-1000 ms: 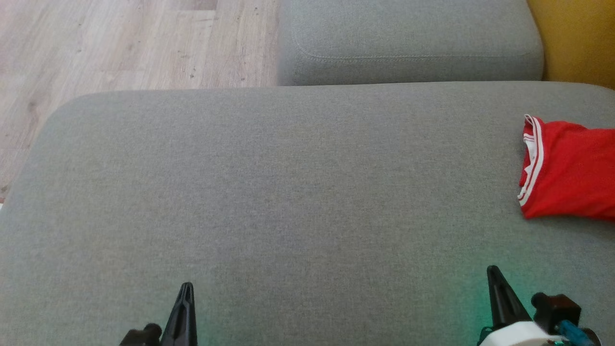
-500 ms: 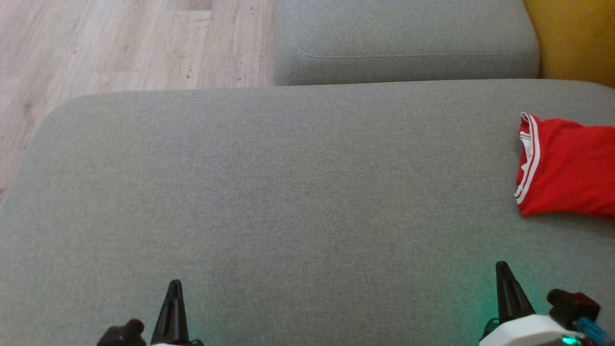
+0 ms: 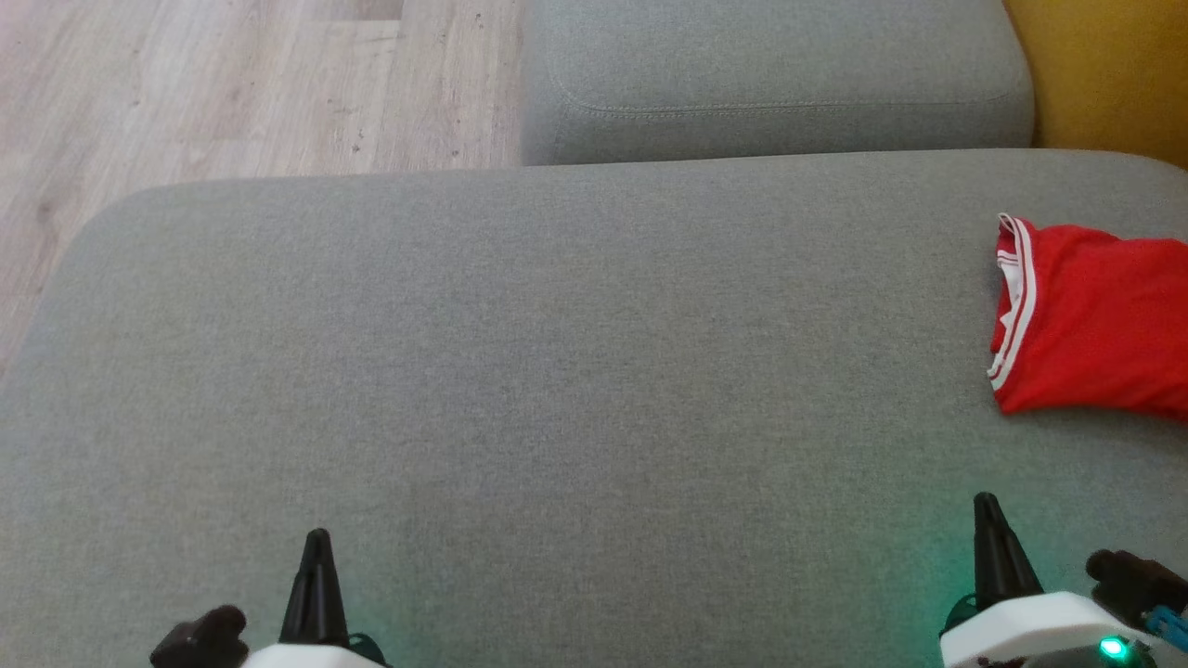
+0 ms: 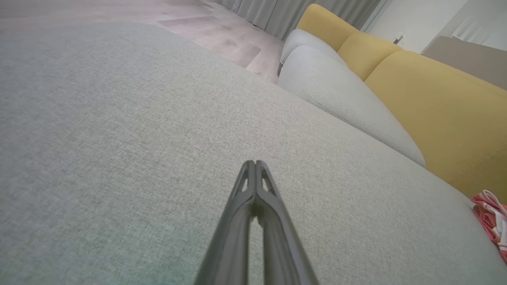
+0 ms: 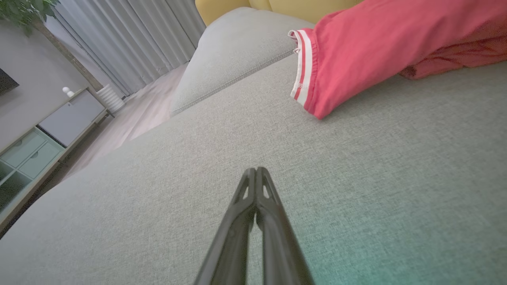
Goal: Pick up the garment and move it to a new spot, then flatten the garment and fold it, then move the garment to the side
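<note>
Both arms sit low in the head view. The left gripper pokes up from the bottom edge at lower left and the right gripper does the same at lower right, both pointing toward the top of the frame. On each one the fingers are pressed tight together with nothing pinched between them. The right wrist housing is white, with a green light glowing on it.

There is one red garment. There are two grey seat cushions: one large cushion and one smaller cushion. There are two end effectors, the left end effector and the right end effector, each with two fingers. There is one low cabinet.
</note>
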`<state>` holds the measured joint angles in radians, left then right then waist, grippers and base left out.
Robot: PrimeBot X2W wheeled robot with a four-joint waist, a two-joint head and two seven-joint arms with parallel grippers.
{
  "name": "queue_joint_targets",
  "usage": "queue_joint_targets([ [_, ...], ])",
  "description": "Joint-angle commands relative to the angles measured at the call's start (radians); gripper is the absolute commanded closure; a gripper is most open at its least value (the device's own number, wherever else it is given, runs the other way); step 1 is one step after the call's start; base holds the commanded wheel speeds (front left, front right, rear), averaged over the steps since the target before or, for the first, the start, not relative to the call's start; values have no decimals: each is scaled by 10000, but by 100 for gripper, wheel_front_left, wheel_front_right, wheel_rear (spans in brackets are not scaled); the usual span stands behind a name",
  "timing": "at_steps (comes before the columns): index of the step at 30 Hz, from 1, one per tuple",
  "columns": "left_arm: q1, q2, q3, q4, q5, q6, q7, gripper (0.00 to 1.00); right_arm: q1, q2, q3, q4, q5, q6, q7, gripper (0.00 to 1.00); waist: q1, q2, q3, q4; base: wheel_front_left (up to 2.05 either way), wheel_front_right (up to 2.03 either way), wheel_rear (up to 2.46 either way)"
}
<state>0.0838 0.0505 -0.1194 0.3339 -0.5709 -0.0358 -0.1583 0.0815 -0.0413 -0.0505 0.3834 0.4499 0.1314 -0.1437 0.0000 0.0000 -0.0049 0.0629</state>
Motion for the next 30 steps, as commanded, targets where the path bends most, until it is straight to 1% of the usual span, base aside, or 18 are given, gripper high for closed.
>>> queue_joint_targets([
  [1,-458,36,264,-353,-309,-64,42,100,-520,-33,-24,-378,368,-2,83,100,0,0,2,-11,0,0,0],
  [2,-458,36,264,-353,-309,-64,42,100,-520,-33,-24,-378,368,-2,83,100,0,0,2,-11,0,0,0],
  [30,-903,46,870,-518,-3423,-336,839,100,-942,-50,-213,-688,3809,-4,847,100,0,0,26,-201,0,0,0],
])
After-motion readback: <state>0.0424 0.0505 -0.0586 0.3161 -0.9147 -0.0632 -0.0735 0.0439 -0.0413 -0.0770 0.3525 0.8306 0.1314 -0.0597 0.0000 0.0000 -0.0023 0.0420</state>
